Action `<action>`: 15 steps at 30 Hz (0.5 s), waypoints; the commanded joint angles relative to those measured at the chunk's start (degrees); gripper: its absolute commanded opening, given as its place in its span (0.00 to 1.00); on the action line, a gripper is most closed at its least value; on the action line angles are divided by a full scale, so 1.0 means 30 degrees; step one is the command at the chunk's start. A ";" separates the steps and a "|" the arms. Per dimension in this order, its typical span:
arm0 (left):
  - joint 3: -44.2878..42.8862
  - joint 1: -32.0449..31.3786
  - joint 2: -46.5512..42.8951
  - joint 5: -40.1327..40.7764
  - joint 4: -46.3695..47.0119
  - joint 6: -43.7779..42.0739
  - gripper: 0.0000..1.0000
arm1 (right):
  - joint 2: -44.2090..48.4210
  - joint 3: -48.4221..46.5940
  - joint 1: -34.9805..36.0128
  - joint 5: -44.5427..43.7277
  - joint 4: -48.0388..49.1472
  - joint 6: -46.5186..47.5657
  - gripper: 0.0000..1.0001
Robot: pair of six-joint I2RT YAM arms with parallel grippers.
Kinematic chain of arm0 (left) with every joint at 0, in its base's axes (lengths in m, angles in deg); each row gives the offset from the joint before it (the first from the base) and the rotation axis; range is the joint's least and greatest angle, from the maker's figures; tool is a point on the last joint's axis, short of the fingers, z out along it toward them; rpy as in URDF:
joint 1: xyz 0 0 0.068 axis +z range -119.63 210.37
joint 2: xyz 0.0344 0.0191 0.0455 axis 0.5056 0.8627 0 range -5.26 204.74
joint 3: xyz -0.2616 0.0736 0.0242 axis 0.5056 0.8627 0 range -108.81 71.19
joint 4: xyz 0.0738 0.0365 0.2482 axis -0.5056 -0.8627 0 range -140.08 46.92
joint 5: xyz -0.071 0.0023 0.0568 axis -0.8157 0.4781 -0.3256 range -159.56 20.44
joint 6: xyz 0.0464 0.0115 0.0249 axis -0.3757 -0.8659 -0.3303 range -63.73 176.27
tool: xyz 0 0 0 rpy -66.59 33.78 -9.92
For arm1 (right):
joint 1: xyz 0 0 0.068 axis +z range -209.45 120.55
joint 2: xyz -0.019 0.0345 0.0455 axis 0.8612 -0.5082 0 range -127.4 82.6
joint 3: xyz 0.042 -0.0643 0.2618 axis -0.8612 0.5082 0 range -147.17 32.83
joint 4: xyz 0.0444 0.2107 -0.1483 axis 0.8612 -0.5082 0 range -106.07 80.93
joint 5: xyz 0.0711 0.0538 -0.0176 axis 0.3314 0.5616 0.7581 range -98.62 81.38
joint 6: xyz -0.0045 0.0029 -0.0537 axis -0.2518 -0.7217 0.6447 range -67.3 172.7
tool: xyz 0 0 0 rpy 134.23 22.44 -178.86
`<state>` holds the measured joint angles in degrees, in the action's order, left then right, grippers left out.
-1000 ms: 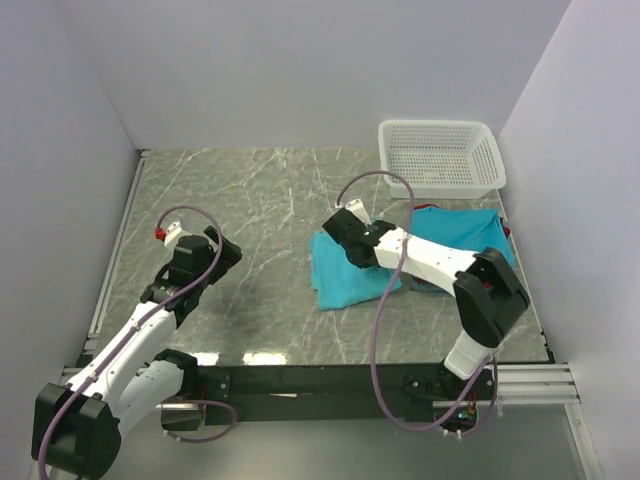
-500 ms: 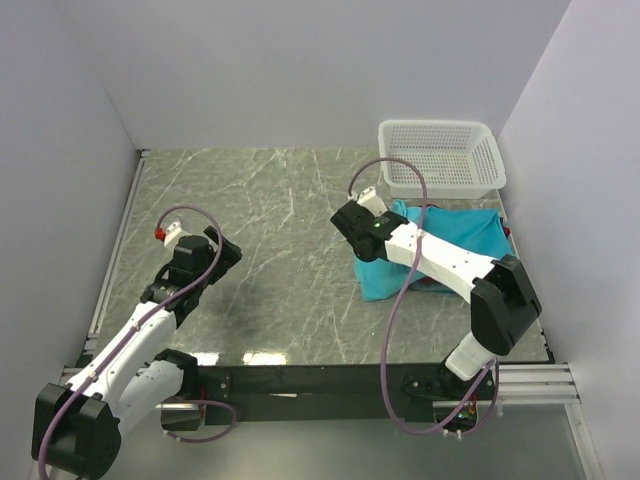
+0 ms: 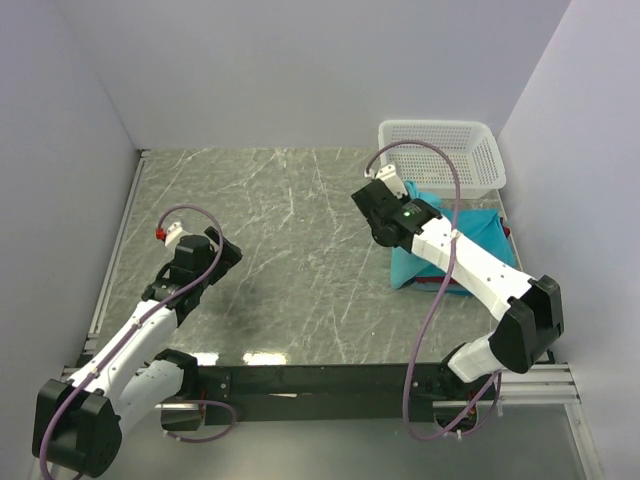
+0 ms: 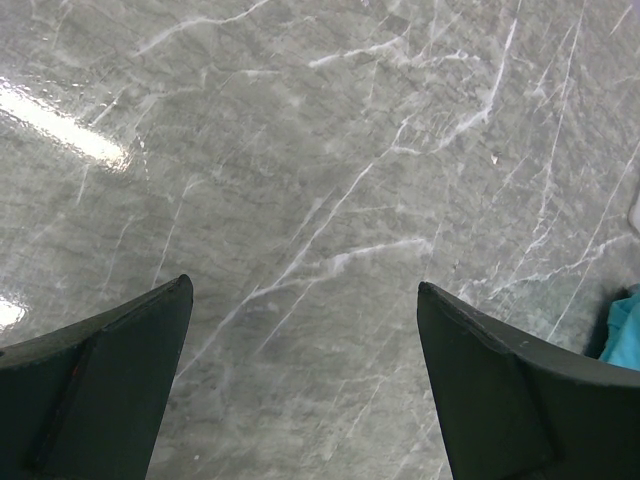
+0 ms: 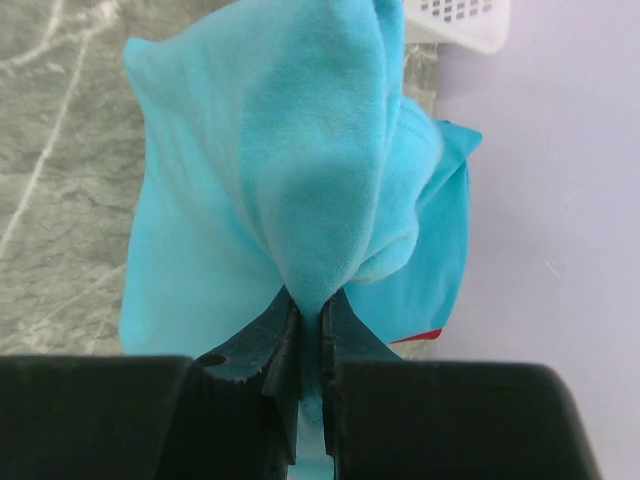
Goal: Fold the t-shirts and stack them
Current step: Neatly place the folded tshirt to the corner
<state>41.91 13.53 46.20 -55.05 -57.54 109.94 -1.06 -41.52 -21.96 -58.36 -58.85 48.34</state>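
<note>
My right gripper (image 3: 390,222) is shut on a bunched fold of a teal t-shirt (image 5: 300,180) and holds it lifted, so the cloth drapes away from the pinch (image 5: 311,312). In the top view that teal t-shirt (image 3: 478,238) lies at the right of the table, just in front of the basket, and my right arm covers part of it. A thin red edge (image 5: 415,337) of another shirt shows under the teal cloth. My left gripper (image 3: 218,250) hovers open over bare marble at the left (image 4: 300,290), nothing between its fingers.
A white mesh basket (image 3: 436,126) stands at the back right corner, its rim also in the right wrist view (image 5: 455,20). The right wall is close beside the shirts. A teal corner (image 4: 625,325) shows at the right edge of the left wrist view.
My right gripper has carried the teal shirt's edge to the right and back toward the basket, so the cloth spread to the left is gone from there. The left arm has not moved.
</note>
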 commanded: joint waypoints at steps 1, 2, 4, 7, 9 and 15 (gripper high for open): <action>-0.0143 0.0106 0.0131 0.0176 0.0425 -0.0282 0.99 | 0.1020 -0.1817 -0.0223 0.0142 -0.0398 0.0399 0.00; -0.0143 0.0106 0.0160 0.0176 0.0425 -0.0311 0.99 | 0.1108 -0.2051 -0.0223 0.0375 -0.0689 0.0457 0.00; -0.0143 0.0106 0.0190 0.0147 0.0425 -0.0312 0.99 | 0.1138 -0.2667 -0.0252 0.0640 -0.0925 0.0486 0.00; -0.0114 0.0106 0.0160 0.0146 0.0455 -0.0311 0.99 | 0.1255 -0.3429 -0.0398 0.1342 -0.1335 0.0691 0.00; -0.0114 0.0135 0.0131 0.0234 0.0396 -0.0341 0.99 | 0.1226 -0.3985 -0.0574 0.1403 -0.1716 0.0926 0.00; -0.0114 0.0135 -0.0045 0.0322 0.0337 -0.0341 0.99 | 0.1196 -0.5305 -0.1101 0.1812 -0.2626 0.1189 0.00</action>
<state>41.91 13.69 46.79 -54.97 -57.56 109.90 0.14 -54.11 -24.23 -52.81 -65.28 50.46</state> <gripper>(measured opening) 0.994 0.122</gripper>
